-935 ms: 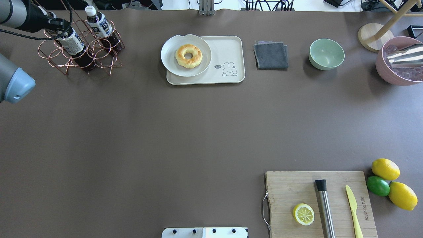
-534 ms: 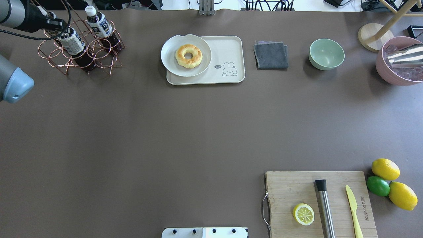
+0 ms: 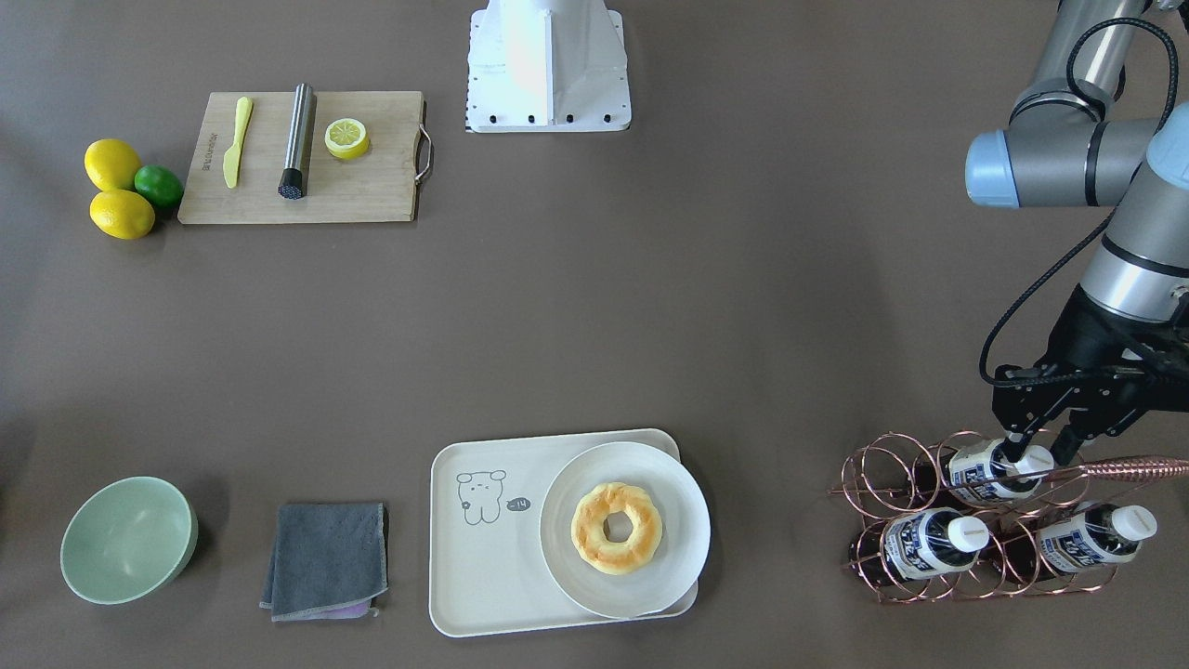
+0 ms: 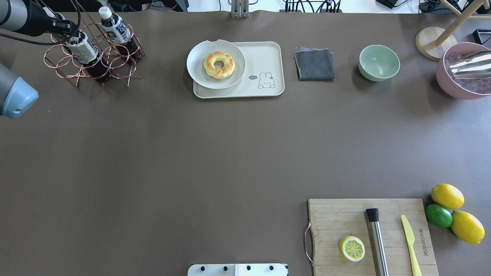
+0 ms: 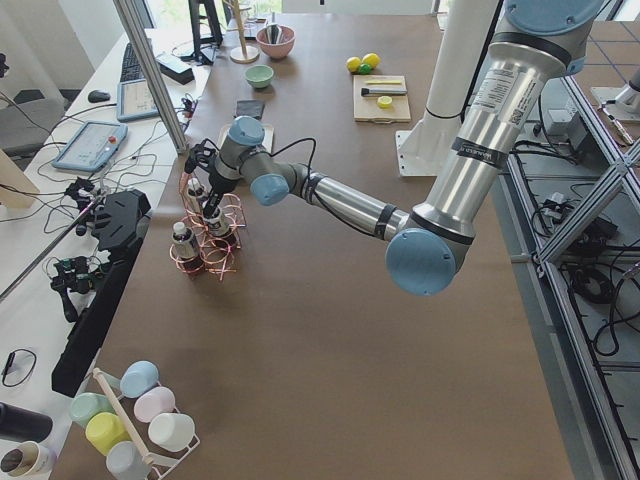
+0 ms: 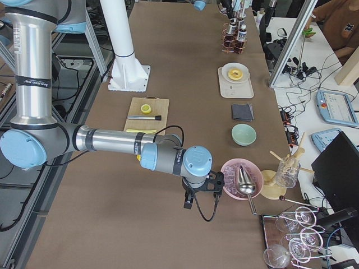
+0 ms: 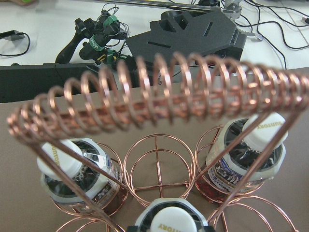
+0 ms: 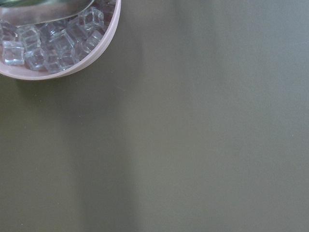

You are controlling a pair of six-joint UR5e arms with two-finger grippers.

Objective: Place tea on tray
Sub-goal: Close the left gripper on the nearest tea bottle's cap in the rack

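Observation:
Three alike tea bottles stand in a copper wire rack (image 3: 882,483) at the far left of the table. My left gripper (image 3: 1036,452) comes down from above with one finger on each side of the white cap of one tea bottle (image 3: 975,467), and is still part open. That bottle also shows in the overhead view (image 4: 82,48) and at the bottom of the left wrist view (image 7: 169,223). The cream tray (image 3: 483,576) with the bear drawing lies well to the side of the rack. My right gripper (image 6: 189,202) hangs well above the table beside the pink ice bowl (image 6: 241,178); it is wide open.
A round white plate with a doughnut (image 3: 624,530) covers the tray's half nearest the rack. A grey cloth (image 3: 325,557) and a green bowl (image 3: 125,539) lie beyond the tray. The rack's coiled handle (image 7: 159,96) arches over the bottles. A cutting board (image 3: 372,195) is near the robot's base.
My left gripper has barely moved in the overhead view. Nothing else has moved.

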